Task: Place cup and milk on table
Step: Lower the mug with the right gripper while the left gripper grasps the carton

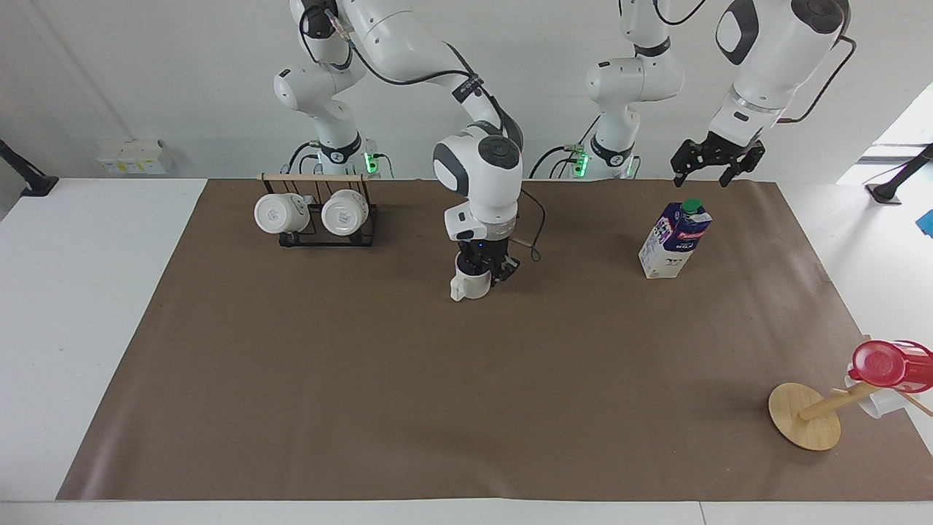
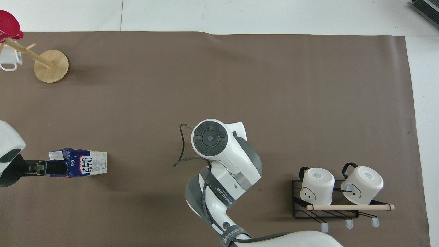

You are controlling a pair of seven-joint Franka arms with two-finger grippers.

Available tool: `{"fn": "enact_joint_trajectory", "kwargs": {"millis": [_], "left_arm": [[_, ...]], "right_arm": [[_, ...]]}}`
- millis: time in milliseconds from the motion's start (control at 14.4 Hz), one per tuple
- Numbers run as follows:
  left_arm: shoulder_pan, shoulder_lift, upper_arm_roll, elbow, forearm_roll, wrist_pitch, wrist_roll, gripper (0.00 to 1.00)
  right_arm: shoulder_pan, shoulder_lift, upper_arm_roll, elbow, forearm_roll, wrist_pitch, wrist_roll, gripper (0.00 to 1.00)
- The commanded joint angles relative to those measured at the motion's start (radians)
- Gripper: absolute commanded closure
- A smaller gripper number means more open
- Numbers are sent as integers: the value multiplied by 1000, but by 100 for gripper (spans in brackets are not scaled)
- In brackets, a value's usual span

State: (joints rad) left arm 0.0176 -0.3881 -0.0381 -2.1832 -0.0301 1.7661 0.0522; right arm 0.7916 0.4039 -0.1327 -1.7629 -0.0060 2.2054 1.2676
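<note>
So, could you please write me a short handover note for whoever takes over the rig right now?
Left gripper: open, raised over the top of the milk, not touching it.
Right gripper: down at the rim of the cup; whether it grips is unclear.
Cup: upright on the mat, mid-table. Milk: upright on the mat, toward the left arm's end.
Done: both stand on the table.
Left: probably only to lift the right gripper clear of the cup.

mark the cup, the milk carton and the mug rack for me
cup [image 1: 471,286], facing view, on its white side wall under the right arm's wrist.
milk [image 1: 669,244], facing view, on the carton's printed front face.
rack [image 1: 315,177], facing view, on its wooden top bar.
</note>
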Motion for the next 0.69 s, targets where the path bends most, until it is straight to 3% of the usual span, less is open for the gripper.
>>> {"fn": "enact_joint_trajectory", "kwargs": {"millis": [0, 625], "left_arm": [[13, -38, 0, -73, 4, 68, 63, 0], [13, -25, 1, -148, 6, 205, 66, 0]], "right_arm": [[-8, -42, 1, 2, -17, -9, -28, 0], [-101, -275, -8, 2, 1, -205, -220, 0]]}}
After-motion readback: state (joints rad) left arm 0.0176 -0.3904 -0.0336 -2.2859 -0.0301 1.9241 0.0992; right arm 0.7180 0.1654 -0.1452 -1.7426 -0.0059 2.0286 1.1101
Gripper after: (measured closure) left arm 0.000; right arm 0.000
